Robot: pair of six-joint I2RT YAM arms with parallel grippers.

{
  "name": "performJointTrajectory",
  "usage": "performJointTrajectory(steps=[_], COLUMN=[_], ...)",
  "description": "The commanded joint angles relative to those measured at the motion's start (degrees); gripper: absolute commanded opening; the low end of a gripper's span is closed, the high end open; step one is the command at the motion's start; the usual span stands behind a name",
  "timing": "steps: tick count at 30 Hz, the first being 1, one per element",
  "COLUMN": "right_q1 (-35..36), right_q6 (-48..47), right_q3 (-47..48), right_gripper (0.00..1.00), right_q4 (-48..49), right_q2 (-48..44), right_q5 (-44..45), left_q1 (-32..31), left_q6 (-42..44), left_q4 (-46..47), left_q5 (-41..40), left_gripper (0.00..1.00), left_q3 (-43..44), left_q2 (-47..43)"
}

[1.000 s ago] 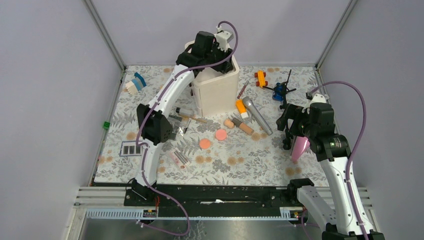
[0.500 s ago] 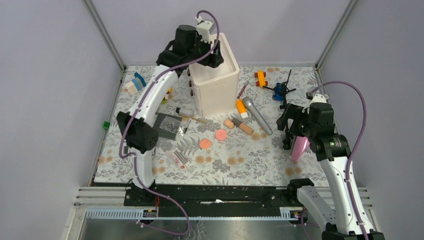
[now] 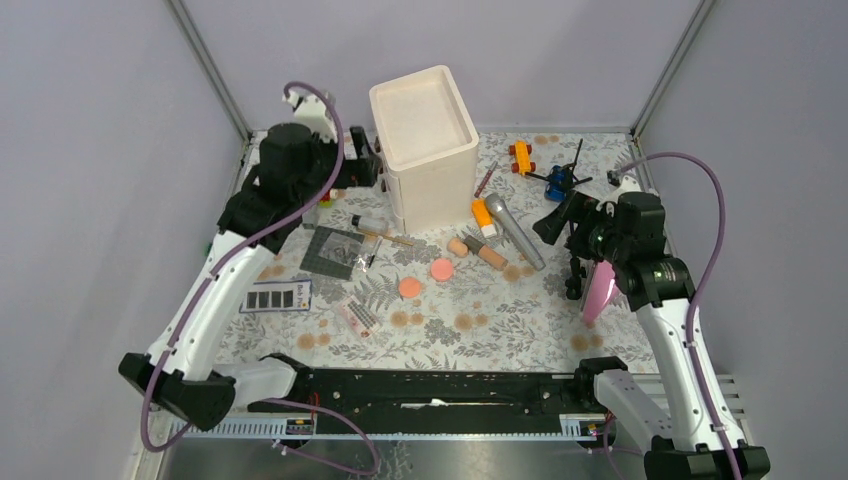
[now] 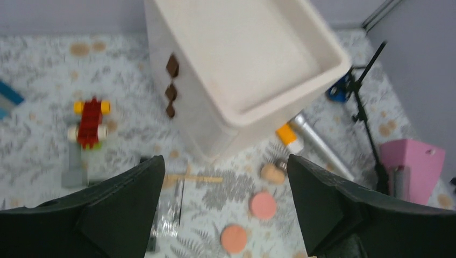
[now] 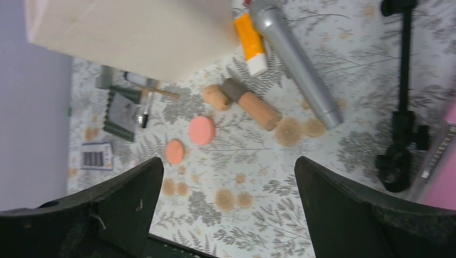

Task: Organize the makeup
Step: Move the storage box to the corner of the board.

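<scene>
The makeup lies on the floral mat in front of a tall white box (image 3: pixel 425 140). There is an orange tube (image 3: pixel 483 217), a silver-grey tube (image 3: pixel 515 230) and a dark-capped beige tube (image 3: pixel 485 252). Two salmon-pink discs (image 3: pixel 441 269) (image 3: pixel 409 287) lie nearer. A black-capped clear bottle (image 3: pixel 368 224) and a thin brush (image 3: pixel 385 237) lie left of the box. My left gripper (image 3: pixel 358 166) hovers high, left of the box, open and empty (image 4: pixel 225 161). My right gripper (image 3: pixel 553 222) hangs right of the silver-grey tube (image 5: pixel 294 56), open and empty (image 5: pixel 228 161).
A pink pouch (image 3: pixel 600 285) and a black stand with a blue part (image 3: pixel 562 182) sit beside my right arm. An orange toy car (image 3: pixel 521 156) lies behind them. Building-brick toys (image 3: pixel 271 166) (image 4: pixel 90 115) are at back left. A dark palette (image 3: pixel 335 250) and a swatch card (image 3: pixel 277 296) lie at left.
My left arm has pulled back from over the white box, swinging left and towards the near side, and its jaws have spread wider. My right gripper has tilted slightly.
</scene>
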Motion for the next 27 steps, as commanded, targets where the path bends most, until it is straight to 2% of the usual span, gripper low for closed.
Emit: performJointTrajectory(steps=[1,5,11,17,27], right_q1=[0.0,1.0,16.9,23.1,31.8], right_q6=[8.5,15.0,19.8,28.3,33.4], right_q3=[-1.0,-1.1,7.5,12.6,29.3], right_gripper=[0.99,0.99,0.99,0.99,0.97], right_q4=[9.7,15.0,15.2,19.2,17.3], right_q2=[2.5,7.6,16.3,24.0,39.8], right_q5=[-9.1,-7.5,14.0,27.5,41.4], left_q1=[-0.1,-0.1,-0.1,-0.1,-0.1], left_q6=[0.2,3.1,2.6,2.2,1.1], left_q4=[-2.9,-4.4,-1.6,0.5,3.0], left_q5=[-4.1,-8.2,-10.6,-13.5,-12.4], left_gripper=[0.93,0.96,0.96,0.95,0.93], left_q3=[-10.5,-18.9,-26.9,-33.7,-37.3], left_q2=[-6.0,-11.7,-17.2,-20.3,-22.3])
